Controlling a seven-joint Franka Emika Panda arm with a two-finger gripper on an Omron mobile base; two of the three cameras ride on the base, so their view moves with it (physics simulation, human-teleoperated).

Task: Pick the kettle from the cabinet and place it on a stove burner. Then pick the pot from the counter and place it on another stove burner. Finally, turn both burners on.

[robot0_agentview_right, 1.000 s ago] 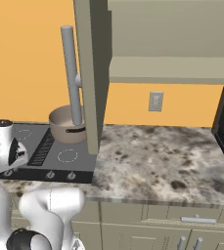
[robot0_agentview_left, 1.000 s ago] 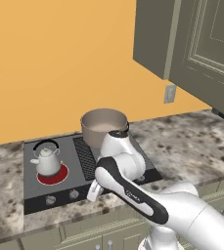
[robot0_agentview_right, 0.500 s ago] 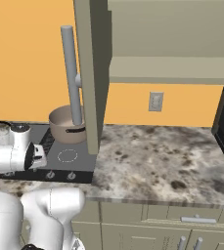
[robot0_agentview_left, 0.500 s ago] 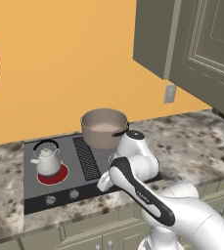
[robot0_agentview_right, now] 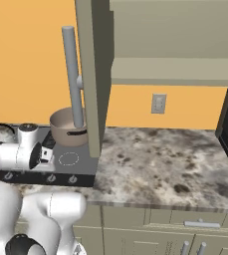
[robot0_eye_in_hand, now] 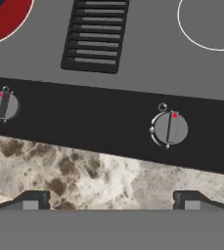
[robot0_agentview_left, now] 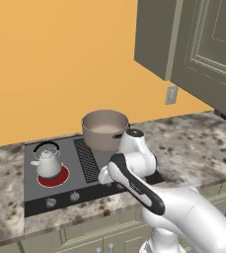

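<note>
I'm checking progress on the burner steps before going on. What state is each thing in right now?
kettle: upright on the glowing red burner.
pot: upright at the back of the cooktop.
front white-ring burner: dark, nothing on it.
hand: open, holding nothing, above the knobs.
knob: untouched, ahead of the fingertips.
wall cabinet door: open.

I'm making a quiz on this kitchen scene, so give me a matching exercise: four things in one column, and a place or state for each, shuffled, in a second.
1. kettle
2. pot
3. hand
4. vent grille

A. open, above the stove knobs
B. on the glowing red burner
C. between the cooktop's left and right burners
D. on the back right burner

Pairs: 1-B, 2-D, 3-A, 4-C
</note>
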